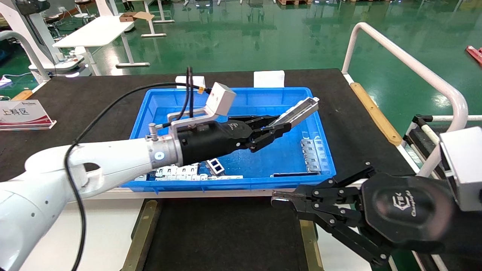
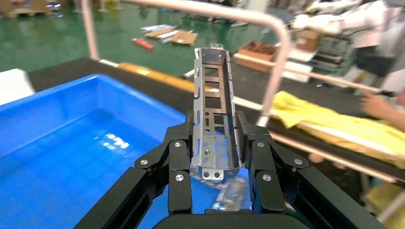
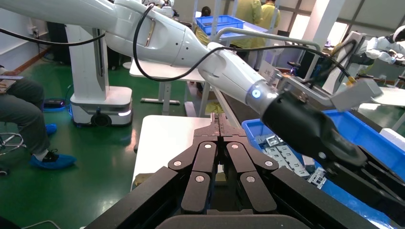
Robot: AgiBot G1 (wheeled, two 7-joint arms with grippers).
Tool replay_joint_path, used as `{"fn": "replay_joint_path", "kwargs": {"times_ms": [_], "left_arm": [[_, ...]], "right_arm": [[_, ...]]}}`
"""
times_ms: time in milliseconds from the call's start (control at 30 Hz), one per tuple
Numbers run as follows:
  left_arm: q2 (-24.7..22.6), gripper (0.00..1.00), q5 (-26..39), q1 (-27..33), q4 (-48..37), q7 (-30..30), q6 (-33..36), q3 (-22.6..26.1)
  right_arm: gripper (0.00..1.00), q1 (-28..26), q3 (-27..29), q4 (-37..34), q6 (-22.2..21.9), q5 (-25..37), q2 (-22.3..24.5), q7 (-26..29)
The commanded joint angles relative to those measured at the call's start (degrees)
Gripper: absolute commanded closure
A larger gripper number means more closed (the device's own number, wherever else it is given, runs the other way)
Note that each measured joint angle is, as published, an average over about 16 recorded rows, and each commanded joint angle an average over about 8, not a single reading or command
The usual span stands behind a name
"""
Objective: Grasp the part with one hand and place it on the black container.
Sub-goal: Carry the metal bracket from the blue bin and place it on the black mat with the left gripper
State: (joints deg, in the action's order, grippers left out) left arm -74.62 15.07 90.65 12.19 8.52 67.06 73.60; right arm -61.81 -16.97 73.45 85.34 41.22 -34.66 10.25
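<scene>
Right gripper (image 3: 220, 125) fingers pressed together (left arm (image 3: 191, 45) beyond).

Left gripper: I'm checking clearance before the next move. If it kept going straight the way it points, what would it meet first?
The left gripper, shut on the part, points toward the blue bin far-right wall. It seems raised enough to pass over; depth is unclear.

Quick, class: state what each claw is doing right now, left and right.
Left claw: closed on the part, held above the blue bin.
Right claw: closed, empty, near the black container.
</scene>
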Motion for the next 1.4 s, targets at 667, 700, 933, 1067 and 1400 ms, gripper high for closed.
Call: {"fn": "replay_joint_path", "kwargs": {"times_ms": [667,700,933,1067,1400], "left_arm": [[11.52,1.00,2.32,-8.09,7.54,0.13,23.42,3.58],[12.07,1.00,2.49,-8.95,7.78,0.39,23.19,3.83],[13.99,1.00,2.51,-16.11,6.34,2.47,20.91,4.66],[14.12,1.00,1.18,-20.59,5.26,3.16,18.77,4.23],[12.82,1.00,-5.78,-31.60,4.29,4.02,10.43,0.65]], "right_arm": [[1.00,-0.01,-0.07,0.00,-0.03,-0.05,0.03,-0.03],[1.00,-0.02,-0.07,0.00,-0.03,-0.05,0.03,-0.03],[1.00,-0.02,-0.09,0.00,-0.04,-0.06,0.04,-0.05],[1.00,-0.02,-0.10,0.00,-0.04,-0.07,0.04,-0.05],[1.00,-0.03,-0.13,0.00,-0.06,-0.09,0.06,-0.07]]}}
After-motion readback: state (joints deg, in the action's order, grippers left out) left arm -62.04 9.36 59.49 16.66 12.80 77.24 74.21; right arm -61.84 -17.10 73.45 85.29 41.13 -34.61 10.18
